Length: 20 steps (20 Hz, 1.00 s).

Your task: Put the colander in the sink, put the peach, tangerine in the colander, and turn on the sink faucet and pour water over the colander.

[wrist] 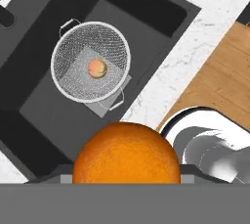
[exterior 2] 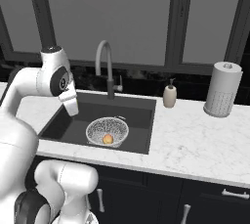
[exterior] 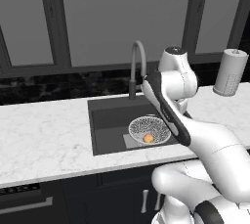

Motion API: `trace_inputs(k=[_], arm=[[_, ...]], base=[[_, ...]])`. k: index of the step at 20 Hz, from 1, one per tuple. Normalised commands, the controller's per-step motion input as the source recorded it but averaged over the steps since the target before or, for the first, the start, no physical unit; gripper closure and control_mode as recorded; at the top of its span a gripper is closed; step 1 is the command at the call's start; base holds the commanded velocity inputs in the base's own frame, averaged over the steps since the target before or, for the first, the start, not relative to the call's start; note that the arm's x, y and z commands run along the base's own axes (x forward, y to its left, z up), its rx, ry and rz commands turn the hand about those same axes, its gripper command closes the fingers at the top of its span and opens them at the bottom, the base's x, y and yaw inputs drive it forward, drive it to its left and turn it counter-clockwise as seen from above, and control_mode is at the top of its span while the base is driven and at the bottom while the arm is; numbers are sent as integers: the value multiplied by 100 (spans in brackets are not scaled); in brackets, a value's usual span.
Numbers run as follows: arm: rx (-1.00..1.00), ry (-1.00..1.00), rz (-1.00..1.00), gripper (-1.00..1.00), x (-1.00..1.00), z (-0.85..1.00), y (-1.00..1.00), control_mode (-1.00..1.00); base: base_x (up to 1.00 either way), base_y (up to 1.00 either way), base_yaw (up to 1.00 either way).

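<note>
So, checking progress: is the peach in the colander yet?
In. The peach lies on the mesh floor of the colander, which sits in the sink.

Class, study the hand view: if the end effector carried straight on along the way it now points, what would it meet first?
Probably the sink floor, close beside the colander holding the peach. The tangerine sits in the end effector, and depth here is hard to judge.

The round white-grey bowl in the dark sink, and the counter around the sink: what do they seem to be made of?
The round white-grey mesh colander looks like fine metal wire mesh with a thin rim and small wire handles; the sink floor shows through it. The pale counter around the dark grey sink looks like polished white marble, judging by its grey veining, though it could be an imitation.
</note>
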Motion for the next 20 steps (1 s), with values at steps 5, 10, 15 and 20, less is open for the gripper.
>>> trace_inputs(k=[5, 10, 15, 20], arm=[[11, 23, -20, 100, 1, 1, -96, -100], [31, -3, -16, 100, 0, -16, -86, -100], [23, -9, -17, 100, 2, -43, -42, -100], [9, 1, -7, 100, 23, -45, -9, -100]], base=[[0, 0, 0], [0, 0, 0], [0, 0, 0], [0, 0, 0]])
